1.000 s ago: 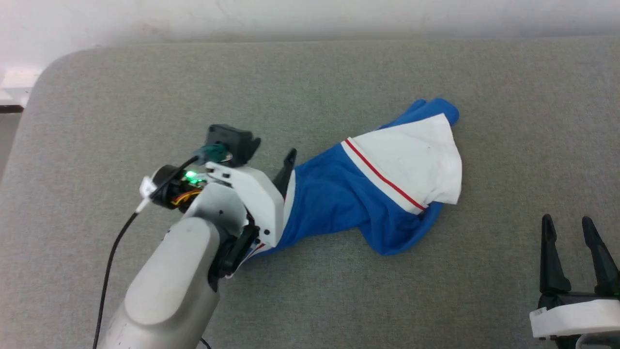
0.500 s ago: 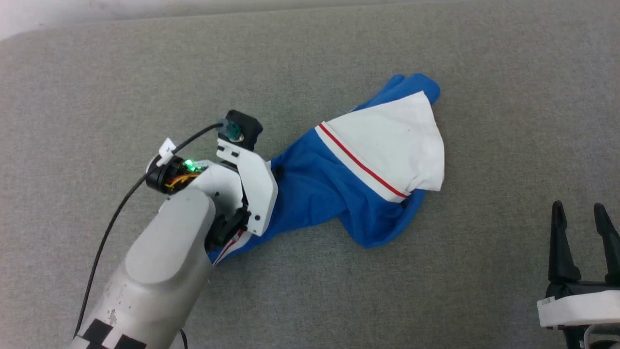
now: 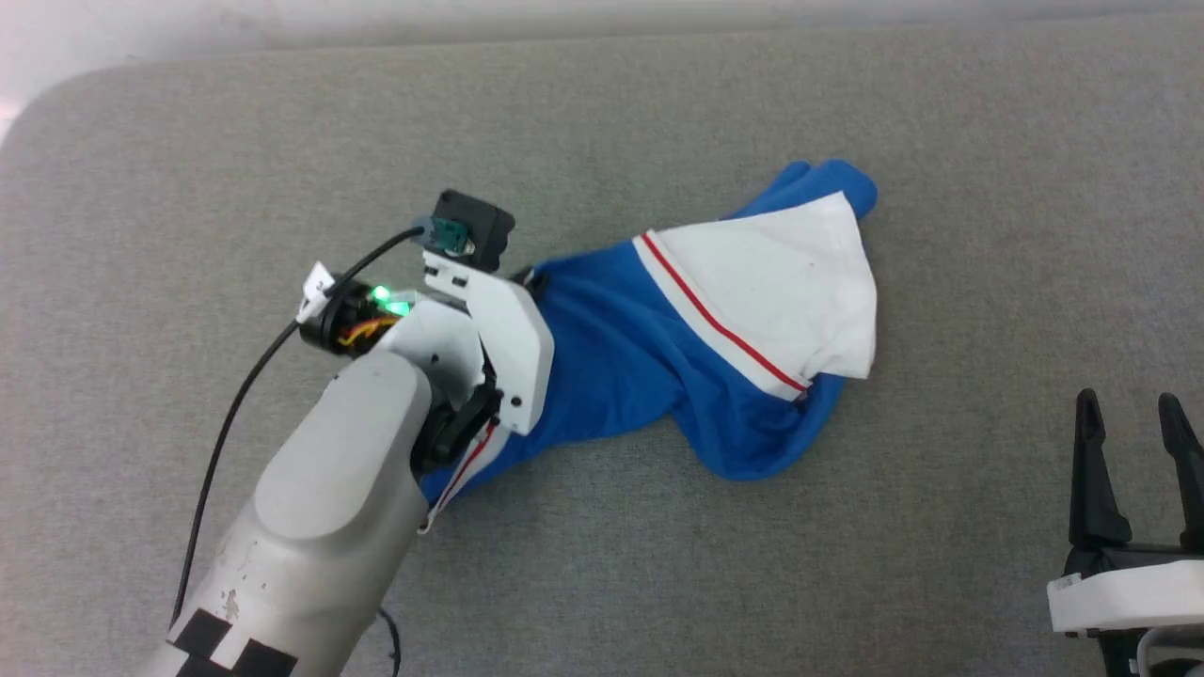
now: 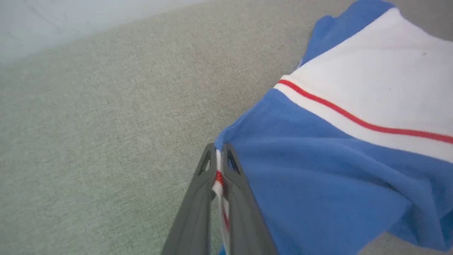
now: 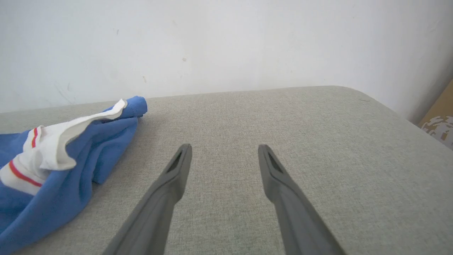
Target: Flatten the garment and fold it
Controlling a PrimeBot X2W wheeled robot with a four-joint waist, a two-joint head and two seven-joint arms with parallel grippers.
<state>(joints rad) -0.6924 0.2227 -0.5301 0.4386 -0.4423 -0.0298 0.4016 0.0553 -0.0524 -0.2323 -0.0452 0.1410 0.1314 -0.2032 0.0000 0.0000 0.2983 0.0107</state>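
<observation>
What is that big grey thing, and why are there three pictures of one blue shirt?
That is a robot's left arm. Each of its two arms ends in a gripper: two long dark fingers that pinch like tongs. One picture is taken from the robot's head, looking down. The other two come from small cameras on its wrists, looking along the fingers. On the grey padded surface lies a crumpled blue T-shirt with a white sleeve edged in red. The left gripper is pinched shut on a striped edge of the shirt. The right gripper is open, holds nothing and sits apart from the shirt.
</observation>
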